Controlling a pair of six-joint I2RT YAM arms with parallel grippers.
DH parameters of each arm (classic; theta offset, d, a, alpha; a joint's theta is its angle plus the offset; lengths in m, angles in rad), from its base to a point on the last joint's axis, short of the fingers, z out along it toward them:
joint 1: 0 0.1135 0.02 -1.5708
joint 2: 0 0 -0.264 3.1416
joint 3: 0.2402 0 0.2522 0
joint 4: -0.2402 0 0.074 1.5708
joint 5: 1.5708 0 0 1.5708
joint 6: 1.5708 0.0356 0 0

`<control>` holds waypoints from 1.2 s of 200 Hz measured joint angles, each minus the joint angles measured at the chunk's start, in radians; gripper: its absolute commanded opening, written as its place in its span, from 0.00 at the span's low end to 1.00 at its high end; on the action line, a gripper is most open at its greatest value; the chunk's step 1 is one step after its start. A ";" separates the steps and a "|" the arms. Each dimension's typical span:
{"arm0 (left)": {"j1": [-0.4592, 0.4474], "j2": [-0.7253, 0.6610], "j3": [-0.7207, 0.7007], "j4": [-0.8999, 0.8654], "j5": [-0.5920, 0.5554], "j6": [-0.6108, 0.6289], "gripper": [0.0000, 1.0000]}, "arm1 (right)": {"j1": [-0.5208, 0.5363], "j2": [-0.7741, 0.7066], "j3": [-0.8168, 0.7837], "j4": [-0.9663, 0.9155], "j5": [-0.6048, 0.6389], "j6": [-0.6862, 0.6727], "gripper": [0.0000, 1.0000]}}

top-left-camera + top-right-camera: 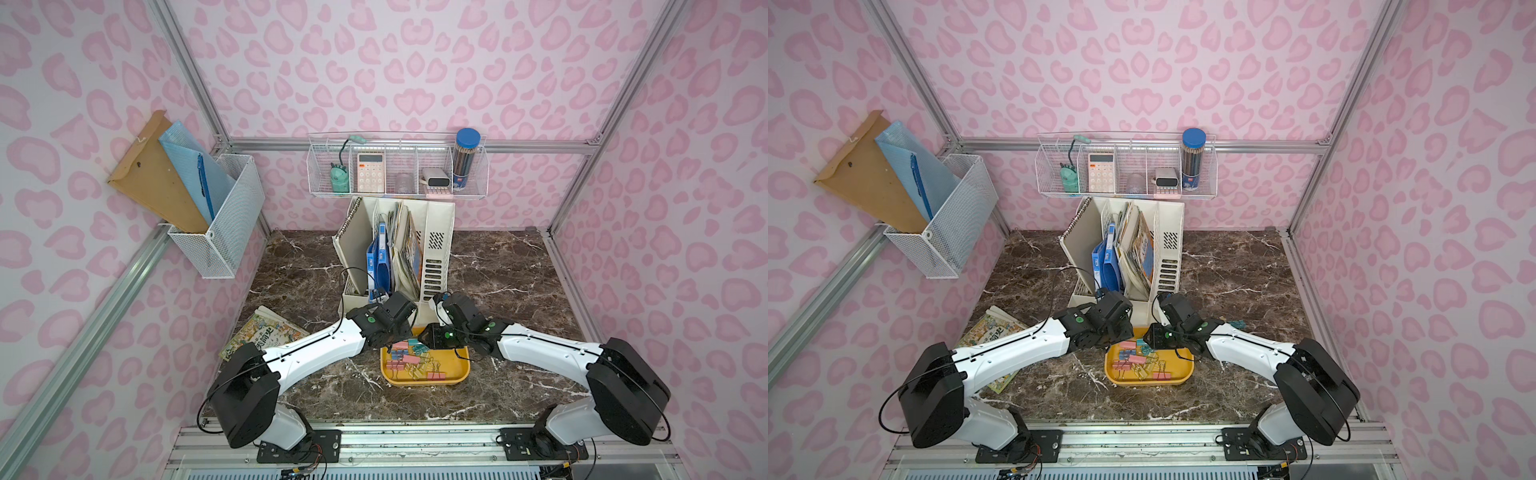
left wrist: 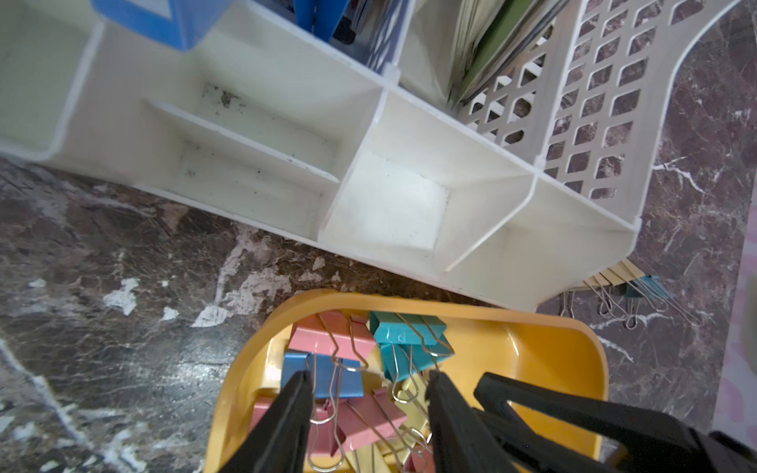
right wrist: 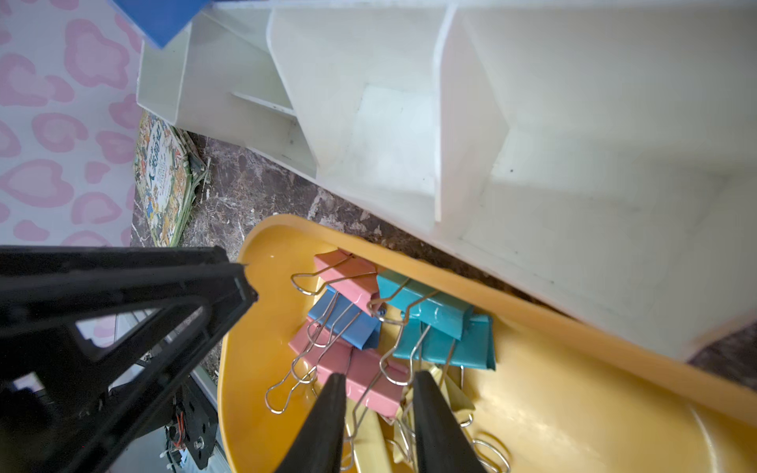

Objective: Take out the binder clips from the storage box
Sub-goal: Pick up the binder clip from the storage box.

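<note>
The yellow-orange storage box (image 1: pixel 455 374) (image 1: pixel 1183 372) sits on the marble table just in front of the file organiser. Several pink, blue, teal and yellow binder clips (image 1: pixel 409 361) (image 2: pixel 340 333) (image 3: pixel 430 311) are piled at its left end. Both grippers reach down into that pile from either side. My left gripper (image 2: pixel 368 383) is open, its fingers straddling a blue clip (image 2: pixel 327 374) and wire handles. My right gripper (image 3: pixel 380 379) is open, narrower, with a pink clip (image 3: pixel 375 387) between its fingers. A few more clips (image 2: pixel 633 286) (image 1: pixel 1237 323) lie on the table outside the box.
The tall cream file organiser (image 1: pixel 434 257) (image 2: pixel 389 196) stands right behind the box, full of folders. A comic book (image 1: pixel 262 332) (image 3: pixel 164 176) lies on the table at the left. White wire baskets (image 1: pixel 397 170) (image 1: pixel 224 224) hang on the walls. The two grippers are close together.
</note>
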 measured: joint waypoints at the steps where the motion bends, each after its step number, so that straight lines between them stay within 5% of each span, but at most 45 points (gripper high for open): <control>1: 0.000 0.001 0.000 0.000 0.001 -0.001 0.49 | 0.000 0.000 0.000 0.000 0.000 0.000 0.33; 65: 0.021 0.072 0.014 -0.010 0.071 -0.162 0.50 | 0.000 -0.019 -0.026 0.023 0.048 0.040 0.34; 136: 0.026 0.124 0.045 -0.041 0.073 -0.269 0.39 | -0.002 -0.034 -0.034 0.013 0.078 0.040 0.34; 240: 0.027 0.137 0.045 -0.044 0.091 -0.333 0.04 | -0.006 -0.053 -0.037 -0.008 0.100 0.027 0.35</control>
